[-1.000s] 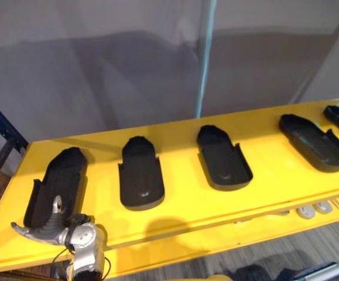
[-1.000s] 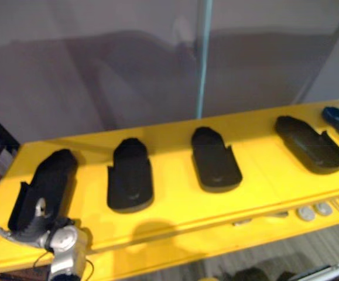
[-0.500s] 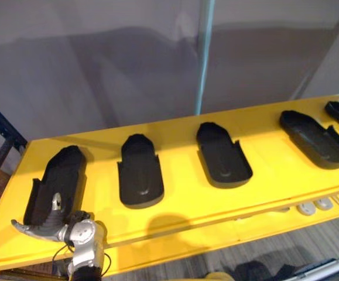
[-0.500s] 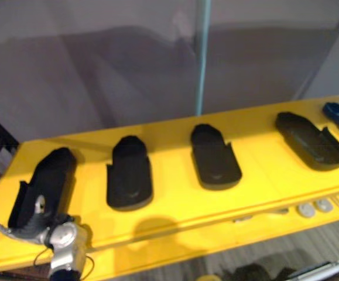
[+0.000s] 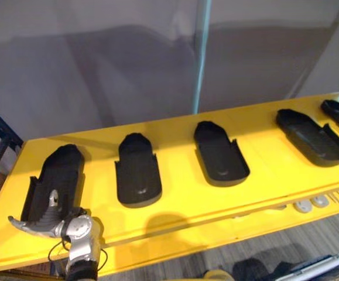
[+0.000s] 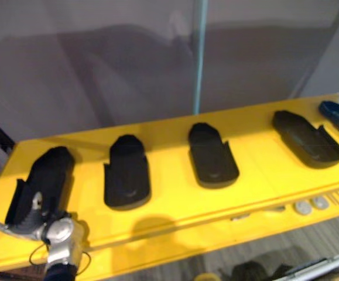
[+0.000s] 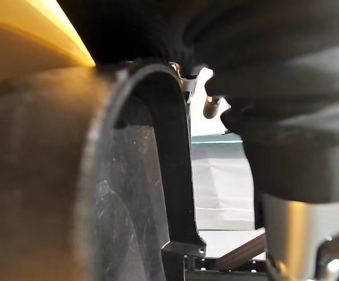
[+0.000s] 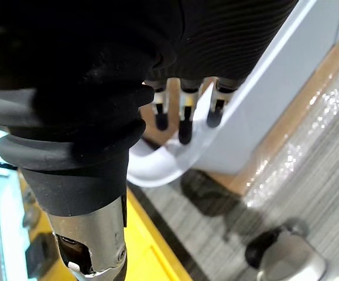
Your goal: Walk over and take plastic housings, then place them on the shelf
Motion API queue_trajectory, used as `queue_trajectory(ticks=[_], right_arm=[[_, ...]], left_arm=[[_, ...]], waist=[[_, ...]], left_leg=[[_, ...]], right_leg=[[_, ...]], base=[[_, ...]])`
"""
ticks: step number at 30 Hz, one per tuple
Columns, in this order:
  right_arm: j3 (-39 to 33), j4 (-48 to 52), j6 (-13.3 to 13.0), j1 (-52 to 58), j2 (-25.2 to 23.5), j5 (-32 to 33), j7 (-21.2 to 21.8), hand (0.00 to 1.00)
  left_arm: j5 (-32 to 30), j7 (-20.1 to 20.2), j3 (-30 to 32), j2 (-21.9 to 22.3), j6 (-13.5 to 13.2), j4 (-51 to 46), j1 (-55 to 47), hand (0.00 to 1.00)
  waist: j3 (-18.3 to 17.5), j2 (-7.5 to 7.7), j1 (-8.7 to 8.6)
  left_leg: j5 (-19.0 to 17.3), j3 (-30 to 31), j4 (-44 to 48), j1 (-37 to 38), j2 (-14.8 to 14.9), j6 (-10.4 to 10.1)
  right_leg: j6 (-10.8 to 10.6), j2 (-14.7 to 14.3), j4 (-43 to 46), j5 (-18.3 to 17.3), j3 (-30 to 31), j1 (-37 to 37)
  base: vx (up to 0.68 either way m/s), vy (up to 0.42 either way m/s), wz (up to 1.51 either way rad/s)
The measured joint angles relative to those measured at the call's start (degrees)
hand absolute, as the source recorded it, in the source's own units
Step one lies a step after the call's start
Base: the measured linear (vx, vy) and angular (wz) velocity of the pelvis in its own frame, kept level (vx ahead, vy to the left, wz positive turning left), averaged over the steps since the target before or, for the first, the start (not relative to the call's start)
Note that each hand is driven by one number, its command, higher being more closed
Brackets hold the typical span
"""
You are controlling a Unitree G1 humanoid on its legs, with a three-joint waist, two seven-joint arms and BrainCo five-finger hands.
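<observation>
- The left hand (image 5: 47, 222) touches the near end of the leftmost housing (image 5: 58, 175). It does not grip.
- The right hand (image 8: 184, 120) hangs loose and holds nothing.
- The other housings (image 5: 220, 153) are black, smooth scoops in a row on the yellow shelf (image 5: 181, 196).

Five black housings (image 5: 137, 171), one yellow shelf (image 5: 181, 196)

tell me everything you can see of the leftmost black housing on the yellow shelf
The leftmost housing is a long, shallow black shell, matte plastic by its look, hollow side up, with raised side walls and a tapered, angular far end. It lies flat on the yellow shelf, apart from the next housing. The open left hand sits at its near end, thumb over the rim; whether it touches cannot be told.
</observation>
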State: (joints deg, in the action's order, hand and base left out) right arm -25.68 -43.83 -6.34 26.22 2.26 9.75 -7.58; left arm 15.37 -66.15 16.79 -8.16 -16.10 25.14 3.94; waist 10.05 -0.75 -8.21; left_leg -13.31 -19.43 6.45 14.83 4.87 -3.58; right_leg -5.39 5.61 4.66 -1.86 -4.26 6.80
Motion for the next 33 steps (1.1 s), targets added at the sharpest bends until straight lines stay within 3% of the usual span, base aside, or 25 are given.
queue_trajectory(ticks=[14,20,24,29,33], right_arm=[[0.0,0.0,0.1,0.1,0.0,-1.5,0.1,0.0],[0.0,0.0,-0.1,0.0,-0.4,-1.4,1.4,0.0],[0.0,-0.1,-0.1,-0.6,-0.9,-1.4,2.7,0.0],[2.2,-0.2,-0.1,-6.3,-0.9,0.8,3.0,0.0],[2.3,-1.9,-0.1,-10.0,-0.3,0.9,2.9,0.0]], left_arm=[[0.7,0.0,0.0,-2.1,-0.3,2.4,1.8,0.0],[3.3,1.1,0.0,-1.0,-6.8,1.4,0.4,0.0],[5.7,3.2,-0.5,2.1,-10.0,-7.0,-5.1,0.0],[7.2,6.8,-2.6,4.2,-10.0,-17.0,-11.1,0.0],[9.1,8.4,-0.2,4.1,-10.0,-17.4,-12.0,0.0]], waist=[[1.4,0.04,-0.3],[1.5,0.32,-0.19],[1.7,0.62,0.55],[1.5,0.57,1.95],[1.3,0.41,3.55]], left_leg=[[0.1,-0.5,0.0,0.1,0.3,-0.1],[0.1,0.6,-0.1,-0.6,-0.1,-0.1],[0.5,2.1,-0.8,-1.0,-0.8,0.3],[1.1,5.1,-0.9,-2.9,-2.0,0.9],[1.1,6.9,-0.8,-2.2,-2.0,0.9]], right_leg=[[0.3,-0.3,1.1,-0.4,0.9,-0.8],[0.1,0.2,1.0,-0.5,-0.3,-0.8],[-0.2,1.0,0.7,-0.8,-1.8,-0.6],[-0.6,2.0,-0.4,-0.9,-4.8,-0.5],[-0.6,2.1,-2.1,-0.9,-6.8,2.3]], base=[[-0.01,-0.004,-0.02],[-0.01,-0.001,0.08],[0.03,0.012,0.19],[0.05,0.005,0.31],[0.04,-0.016,0.23]])
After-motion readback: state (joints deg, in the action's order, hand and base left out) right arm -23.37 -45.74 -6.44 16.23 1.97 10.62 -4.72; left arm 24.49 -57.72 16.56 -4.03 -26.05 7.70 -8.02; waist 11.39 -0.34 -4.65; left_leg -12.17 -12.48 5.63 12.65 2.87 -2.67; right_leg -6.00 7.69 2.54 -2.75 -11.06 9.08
